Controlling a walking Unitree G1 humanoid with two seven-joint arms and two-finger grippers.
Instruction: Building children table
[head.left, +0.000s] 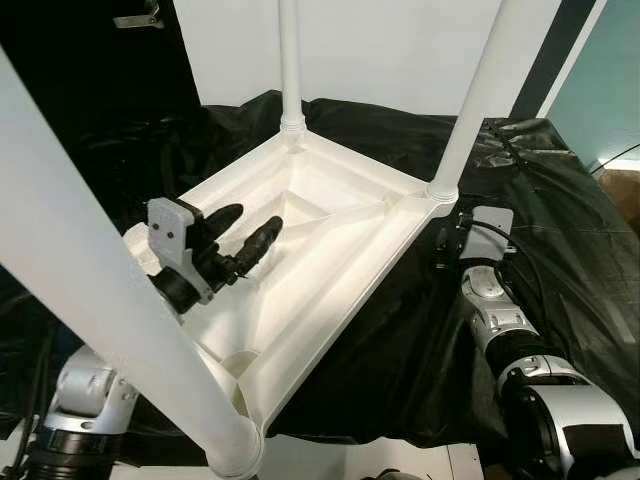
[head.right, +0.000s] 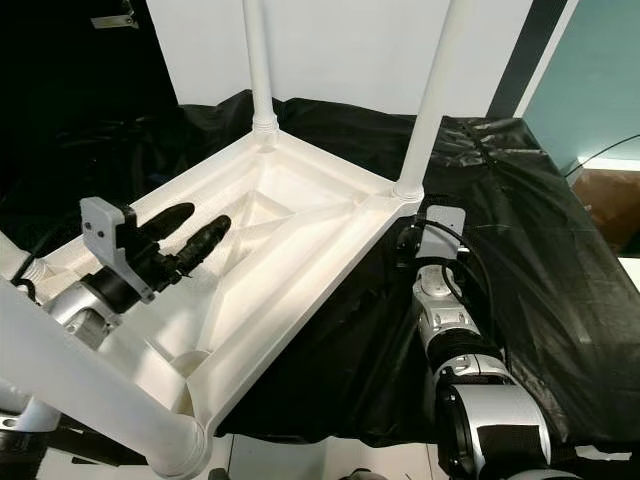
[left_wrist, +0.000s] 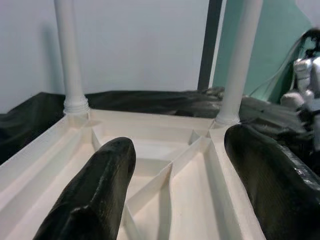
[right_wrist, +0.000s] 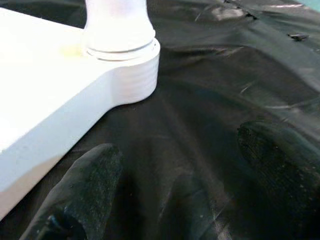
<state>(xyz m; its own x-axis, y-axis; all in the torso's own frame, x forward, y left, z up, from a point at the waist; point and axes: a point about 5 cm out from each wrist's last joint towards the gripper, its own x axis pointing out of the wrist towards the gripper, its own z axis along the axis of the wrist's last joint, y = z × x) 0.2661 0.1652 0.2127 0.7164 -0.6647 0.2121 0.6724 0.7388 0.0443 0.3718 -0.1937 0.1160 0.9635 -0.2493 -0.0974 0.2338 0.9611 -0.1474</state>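
Note:
A white children's table (head.left: 340, 310) lies upside down on a surface covered in black cloth. Its ribbed underside faces up. White legs stand upright in the two far corners (head.left: 290, 60) (head.left: 480, 90), and a third leg (head.left: 90, 290) rises from the near corner, close to the camera. My left gripper (head.left: 255, 218) hovers open just above the left part of the underside, with nothing between its fingers (left_wrist: 105, 170). My right gripper (right_wrist: 182, 150) sits low over the cloth beside the far right corner socket (right_wrist: 125, 70). It is open and empty.
The black cloth (head.left: 560, 230) spreads wide to the right of the table and is wrinkled. A white wall (head.left: 400, 50) stands behind, and a teal wall (head.left: 600, 80) is at the far right. The near leg crosses in front of my left arm (head.left: 95, 390).

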